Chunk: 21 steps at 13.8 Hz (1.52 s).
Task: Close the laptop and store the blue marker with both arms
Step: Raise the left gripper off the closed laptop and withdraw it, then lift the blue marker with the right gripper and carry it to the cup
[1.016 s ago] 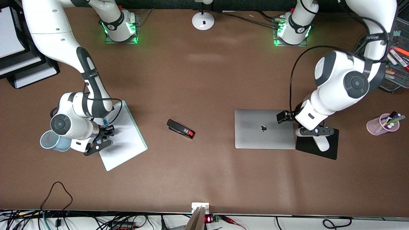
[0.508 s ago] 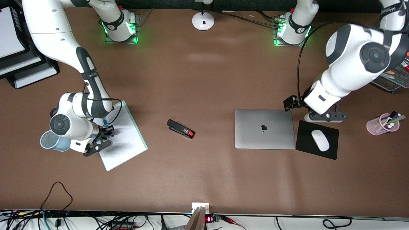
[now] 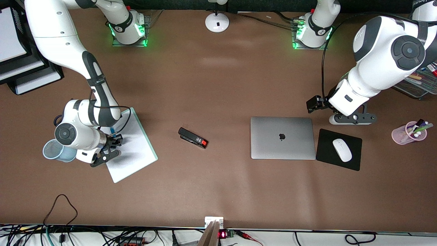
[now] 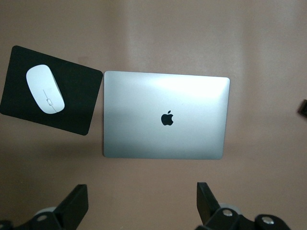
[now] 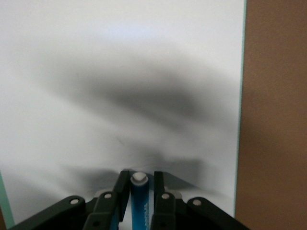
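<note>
A light blue mesh cup (image 3: 54,150) is seen at the right arm's end of the table, beside a white pad (image 3: 131,147); its inside is partly covered by the right arm, and nothing can be made out in it. A pink translucent cup (image 3: 408,134) at the left arm's end is filled with pens, among them a green and a purple one. A dark mesh tray (image 3: 418,83) farther from the front camera is cut off by the frame edge and partly covered by the left arm; red and orange markers are glimpsed in it.

The blue marker (image 5: 139,203) is between the closing fingers of the right gripper (image 5: 139,189) over the white pad, its white end pointing outward; most of its barrel is hidden. The laptop (image 3: 282,137) is shown closed and flat, just beside a black mouse pad (image 3: 326,159) on which a white mouse (image 3: 342,150) is laid. The left gripper (image 4: 141,203) is held over bare table near the laptop's edge, with its fingers spread and nothing between them.
</note>
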Each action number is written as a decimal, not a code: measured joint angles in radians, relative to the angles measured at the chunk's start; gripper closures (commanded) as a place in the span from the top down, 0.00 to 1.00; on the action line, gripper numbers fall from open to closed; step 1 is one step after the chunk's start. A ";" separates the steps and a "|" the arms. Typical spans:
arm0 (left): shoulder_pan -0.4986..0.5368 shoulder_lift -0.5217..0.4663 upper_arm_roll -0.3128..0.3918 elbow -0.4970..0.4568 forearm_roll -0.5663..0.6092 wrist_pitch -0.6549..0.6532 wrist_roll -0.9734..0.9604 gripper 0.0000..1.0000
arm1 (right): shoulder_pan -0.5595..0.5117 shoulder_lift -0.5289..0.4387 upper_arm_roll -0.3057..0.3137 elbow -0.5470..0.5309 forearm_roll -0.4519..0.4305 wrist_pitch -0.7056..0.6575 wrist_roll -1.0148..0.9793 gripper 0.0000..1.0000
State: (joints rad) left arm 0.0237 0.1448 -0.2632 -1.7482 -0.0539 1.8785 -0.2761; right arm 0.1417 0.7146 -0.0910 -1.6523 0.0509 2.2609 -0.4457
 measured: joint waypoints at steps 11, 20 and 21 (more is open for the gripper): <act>0.000 -0.014 0.000 0.001 0.000 0.000 0.000 1.00 | 0.001 -0.003 0.000 0.011 0.000 -0.001 -0.001 0.00; 0.004 -0.092 0.002 0.074 0.088 -0.138 0.004 1.00 | -0.002 -0.195 -0.006 0.119 0.001 -0.255 -0.128 0.00; 0.012 -0.108 0.002 0.075 0.094 -0.159 0.007 1.00 | -0.012 -0.204 -0.008 0.125 0.001 -0.258 -0.179 0.00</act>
State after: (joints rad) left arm 0.0359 0.0367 -0.2608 -1.6735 0.0396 1.7198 -0.2696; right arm 0.1297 0.5109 -0.0989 -1.5276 0.0514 2.0034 -0.6246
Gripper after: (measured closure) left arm 0.000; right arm 0.828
